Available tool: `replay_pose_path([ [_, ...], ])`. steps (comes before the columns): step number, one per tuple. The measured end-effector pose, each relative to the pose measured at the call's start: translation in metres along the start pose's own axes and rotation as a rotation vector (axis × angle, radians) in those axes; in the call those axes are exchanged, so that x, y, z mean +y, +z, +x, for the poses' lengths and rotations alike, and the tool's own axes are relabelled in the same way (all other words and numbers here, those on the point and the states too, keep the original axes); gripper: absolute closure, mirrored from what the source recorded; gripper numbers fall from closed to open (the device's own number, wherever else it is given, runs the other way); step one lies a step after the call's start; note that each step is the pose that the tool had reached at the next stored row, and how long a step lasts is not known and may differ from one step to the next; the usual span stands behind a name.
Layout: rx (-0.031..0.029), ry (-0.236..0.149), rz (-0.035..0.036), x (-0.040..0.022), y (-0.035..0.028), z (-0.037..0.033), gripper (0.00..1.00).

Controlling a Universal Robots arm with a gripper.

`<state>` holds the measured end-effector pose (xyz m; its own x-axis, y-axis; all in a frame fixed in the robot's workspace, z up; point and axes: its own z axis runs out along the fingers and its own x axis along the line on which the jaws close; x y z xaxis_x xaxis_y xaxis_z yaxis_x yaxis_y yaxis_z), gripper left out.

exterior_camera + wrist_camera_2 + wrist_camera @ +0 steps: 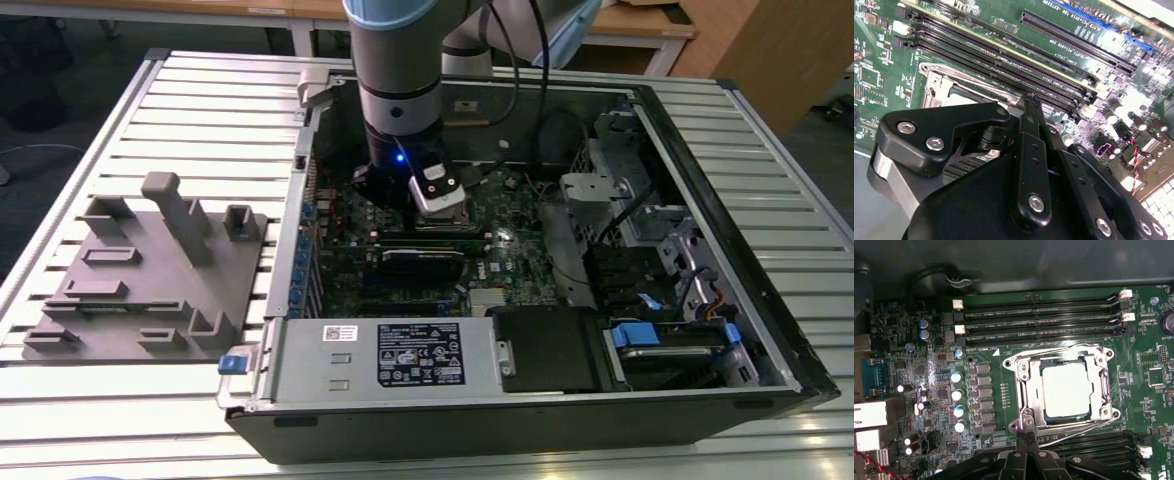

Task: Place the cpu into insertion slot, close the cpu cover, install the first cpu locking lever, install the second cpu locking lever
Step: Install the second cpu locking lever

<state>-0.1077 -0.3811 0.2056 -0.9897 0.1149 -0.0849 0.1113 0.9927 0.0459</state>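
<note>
I see the gripper (1026, 436), fingertips pressed together, at the silver cpu cover (1026, 385) framing the pale, matte cpu (1064, 388).

Some text is legible on the motherboard (929, 380), but not the fine print on the power-supply label (418, 354)
</note>
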Motion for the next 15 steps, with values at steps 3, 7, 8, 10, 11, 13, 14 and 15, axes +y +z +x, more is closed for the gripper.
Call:
replay_pose_path([
  [3, -0.0001, 0.0, -0.002, -0.0013, -0.0002, -0.0001, 0.89],
  [7, -0.0002, 0.0, -0.0058, -0.0033, -0.0004, -0.0003, 0.89],
  [8, -0.0002, 0.001, -0.0062, -0.0037, -0.0004, -0.0003, 0.89],
  [10, -0.0003, 0.001, -0.0066, -0.0043, -0.0005, -0.0002, 0.89],
  [11, -0.0004, 0.001, -0.0066, -0.0045, -0.0005, -0.0002, 0.89],
  [13, -0.0008, 0.001, -0.0068, -0.0047, -0.0005, -0.0002, 0.89],
  [14, -0.001, 0.0, -0.0068, -0.0048, -0.0005, -0.0001, 0.89],
  [15, -0.0016, 0.0, -0.0071, -0.0049, -0.0006, 0.0002, 0.89],
])
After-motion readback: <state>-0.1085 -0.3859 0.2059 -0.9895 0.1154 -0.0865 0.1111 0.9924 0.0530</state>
